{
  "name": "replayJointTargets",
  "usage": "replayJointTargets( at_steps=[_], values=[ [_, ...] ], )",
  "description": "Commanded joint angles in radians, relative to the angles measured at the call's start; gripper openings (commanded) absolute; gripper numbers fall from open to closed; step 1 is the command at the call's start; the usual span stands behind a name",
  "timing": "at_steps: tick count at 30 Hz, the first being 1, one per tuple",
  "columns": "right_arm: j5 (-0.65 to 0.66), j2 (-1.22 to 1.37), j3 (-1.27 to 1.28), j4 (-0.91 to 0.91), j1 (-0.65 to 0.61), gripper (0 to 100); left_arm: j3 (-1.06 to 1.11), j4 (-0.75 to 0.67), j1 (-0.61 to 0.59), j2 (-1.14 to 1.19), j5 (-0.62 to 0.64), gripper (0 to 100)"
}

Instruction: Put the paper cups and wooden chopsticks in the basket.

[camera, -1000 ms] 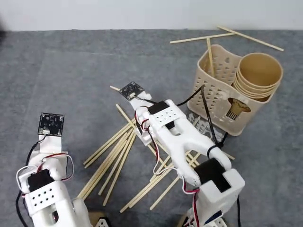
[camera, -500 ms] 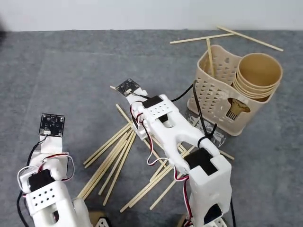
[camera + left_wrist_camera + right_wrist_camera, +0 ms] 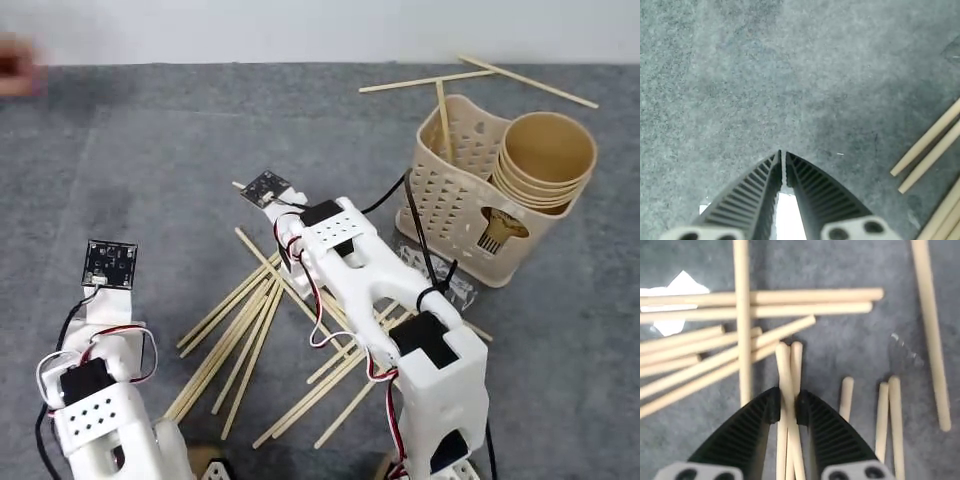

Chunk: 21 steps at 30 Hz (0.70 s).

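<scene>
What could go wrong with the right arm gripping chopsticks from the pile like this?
1. The right end effector clamps a couple of chopsticks close to their ends, so they may pivot, or one may slip out on lifting.
2. The stacked paper cups fill much of the basket, so long sticks might catch its rim or tip out.
</scene>
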Motion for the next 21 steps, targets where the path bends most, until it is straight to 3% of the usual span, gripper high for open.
replayJointTargets(
  at_steps=[1, 21],
  values=[
    [0.009, -0.094, -0.02, 0.062, -0.013, 0.7, -0.007, -0.021, -0.006, -0.018, -0.002, 2],
    [0.003, -0.496, -0.02, 0.269, -0.028, 0.7, -0.007, -0.021, -0.005, -0.018, -0.002, 2]
  ],
)
